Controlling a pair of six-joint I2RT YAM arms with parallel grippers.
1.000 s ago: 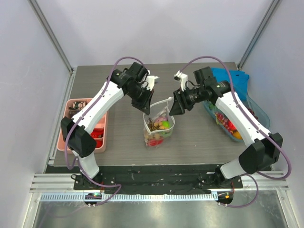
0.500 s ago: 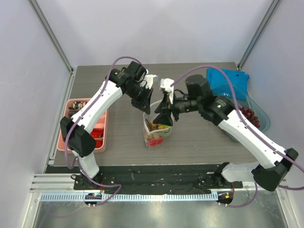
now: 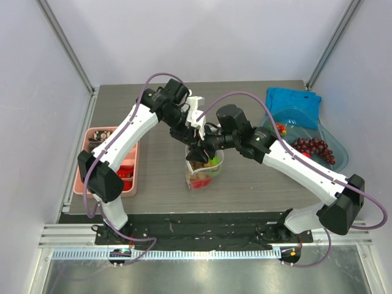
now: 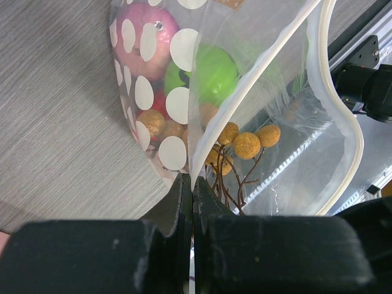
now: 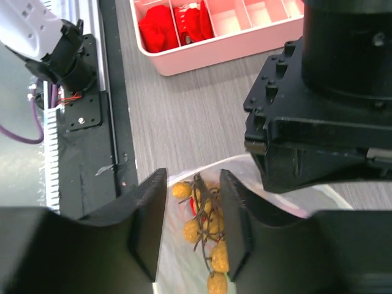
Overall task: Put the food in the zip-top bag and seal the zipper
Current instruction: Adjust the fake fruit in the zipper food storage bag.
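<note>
At the bench's left edge, a pink compartment tray point(image 3: 135, 174): holds red pieces point(image 5: 156, 30) in two neighbouring compartments, plus darker bits at its far end, too small to name. At the right edge, a clear blue-tinted tub point(image 3: 327, 131): holds a dark purple grape bunch point(image 3: 312, 147) and a few small red and orange bits point(image 3: 280, 128) on its far-left side. Just beyond it, in the far right corner, a flat blue thing point(image 3: 294, 98); lid or cloth, cannot tell.

Mid-bench, somewhat toward the near edge, the zip-top bag point(image 3: 205, 177): stands upright, mouth gaping upward. Carries a pink-red round piece point(image 4: 138, 24), a bright green piece point(image 4: 214, 70) and a berry sprig point(image 4: 245, 144), tan-orange beads on brown stalks. Clear film printed with white round dots. Shows the zipper point(image 4: 343, 122) as a whitish strip curving round the mouth, its two sides well apart, unsealed.

Left gripper point(image 4: 192, 184): pressed together, clamped on the bag's rim. Right gripper point(image 5: 191, 208): fingers apart, poised just over the mouth with the berry sprig showing between them below; grips nothing visible.

From above, both claws crowd over the bag and hide part of its mouth. Lowest pieces in the bag blur into red and yellow through the film. Near half of the tub covered by the right arm.
</note>
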